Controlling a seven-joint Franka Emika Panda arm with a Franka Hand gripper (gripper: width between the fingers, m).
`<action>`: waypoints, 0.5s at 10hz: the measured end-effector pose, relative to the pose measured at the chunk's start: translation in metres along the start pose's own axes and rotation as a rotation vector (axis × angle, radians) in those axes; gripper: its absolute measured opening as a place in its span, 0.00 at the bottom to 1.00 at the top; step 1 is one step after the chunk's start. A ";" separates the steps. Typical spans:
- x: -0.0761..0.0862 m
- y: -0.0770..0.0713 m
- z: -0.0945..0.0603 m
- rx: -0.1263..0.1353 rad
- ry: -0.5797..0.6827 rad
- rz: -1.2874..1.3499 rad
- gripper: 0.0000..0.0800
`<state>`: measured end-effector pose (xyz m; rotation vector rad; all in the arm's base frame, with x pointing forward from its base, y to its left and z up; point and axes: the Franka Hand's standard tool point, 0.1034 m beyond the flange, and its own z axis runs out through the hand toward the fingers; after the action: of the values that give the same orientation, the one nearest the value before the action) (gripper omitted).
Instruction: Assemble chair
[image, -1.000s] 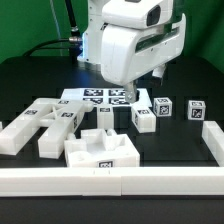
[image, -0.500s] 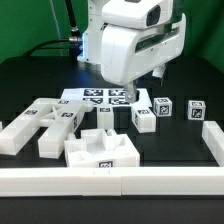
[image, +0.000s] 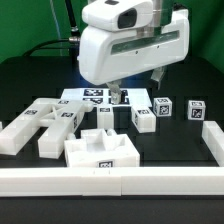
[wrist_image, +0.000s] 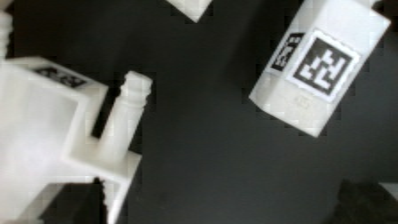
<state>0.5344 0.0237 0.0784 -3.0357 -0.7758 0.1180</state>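
The chair parts lie loose on the black table. Flat slabs (image: 42, 124) lie at the exterior view's left. A notched slab (image: 103, 150) lies in front, with a small piece (image: 106, 113) behind it. Three tagged blocks stand at the right. My gripper (image: 113, 96) hangs under the big white robot body, low over the bare table in front of the marker board (image: 93, 97). In the wrist view my gripper (wrist_image: 222, 208) is open and empty over bare table, between a tagged block (wrist_image: 317, 65) and a white piece with a peg (wrist_image: 71, 115).
A long plain white rail (image: 110, 181) runs along the table's front and turns up the exterior view's right side (image: 212, 143). The robot body (image: 130, 45) hides the table behind the marker board. A green backdrop stands at the back.
The arm has swung toward the exterior view's left. The gripper's fingers now show in front of the marker board. The chair parts have not moved.
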 end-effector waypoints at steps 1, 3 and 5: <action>0.000 -0.001 0.000 0.002 0.001 0.031 0.81; 0.001 -0.002 0.000 0.009 0.003 0.183 0.81; 0.002 0.010 0.004 0.026 0.008 0.324 0.81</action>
<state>0.5407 0.0154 0.0737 -3.1063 -0.2735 0.1150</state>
